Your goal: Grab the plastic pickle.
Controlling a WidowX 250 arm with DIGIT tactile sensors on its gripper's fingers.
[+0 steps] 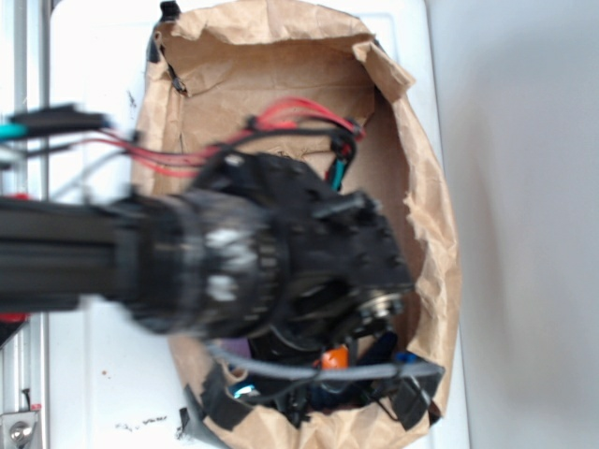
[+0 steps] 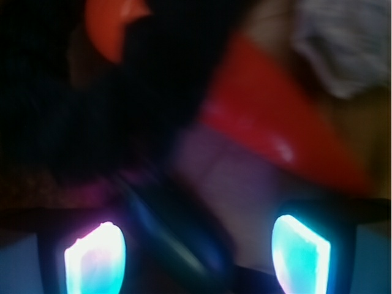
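In the wrist view a dark teal oblong, blurred, that I take for the plastic pickle (image 2: pixel 174 239) runs diagonally between my two glowing pads. The left pad (image 2: pixel 95 260) and the right pad (image 2: pixel 301 254) stand far apart, so my gripper (image 2: pixel 197 231) is open around it; whether either pad touches it is too blurred to say. An orange carrot (image 2: pixel 110 24) lies further ahead at the upper left. In the exterior view the arm (image 1: pixel 281 253) reaches down into the brown paper bag (image 1: pixel 426 196) and hides both gripper and pickle.
A red object (image 2: pixel 275 135) and a purple one (image 2: pixel 214 165) lie just ahead of the jaws, with white crumpled material (image 2: pixel 349 43) at the upper right. The carrot's orange (image 1: pixel 334 359) and something blue (image 1: pixel 379 348) show under the arm. The bag's walls close in on all sides.
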